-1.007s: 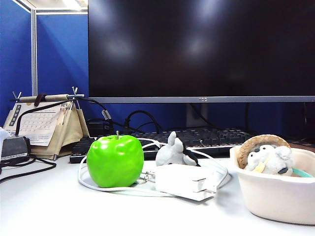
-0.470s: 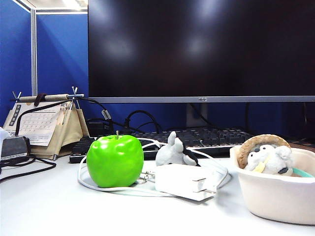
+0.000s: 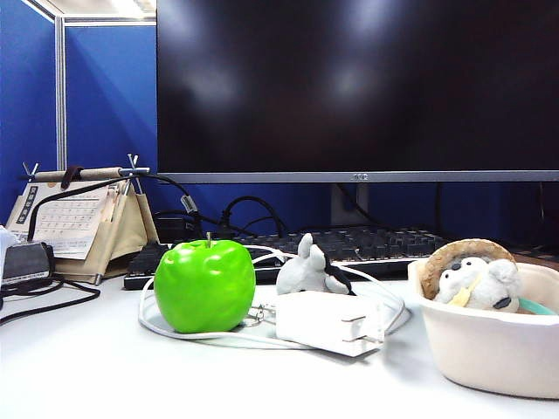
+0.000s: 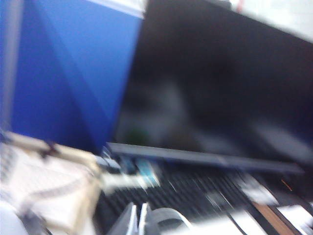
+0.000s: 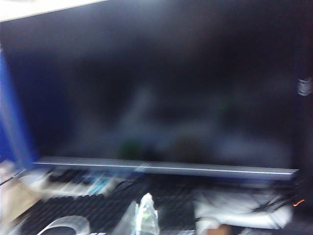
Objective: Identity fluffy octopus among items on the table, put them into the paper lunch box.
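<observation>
Evidently, both arms are being moved, because the two wrist pictures are smeared. The right tool point(image 5: 143, 218) is shown at the edge of its own view with its tips pressed together and nothing between them. The left tool point(image 4: 137, 223) is seen only as two pale, blurred strips lying close to each other, and it is closed. Neither tool is seen in the exterior view, and both wrist cameras are pointed at the dark monitor point(image 3: 358, 87) and the keyboard point(image 3: 367, 244), not down at the items.

On the worktop point(image 3: 87, 367) nothing is changed compared with the two earlier exterior pictures. The fluffy octopus point(image 3: 307, 266) is found upright between the green apple point(image 3: 205, 286) and the keyboard, just behind the white power adapter point(image 3: 327, 321), whose white cable point(image 3: 175, 333) is looped around the apple. The paper lunch box point(image 3: 489, 345) is placed well apart, at the right side, and a white-faced plush point(image 3: 476, 279) with a brown back is already lying inside it.

For the task this means that only the approach is begun: the octopus is not yet touched. It is judged that a tool must first be opened and lowered toward the toy, and that the adapter and cable in front of it can be disturbed during the reach.
</observation>
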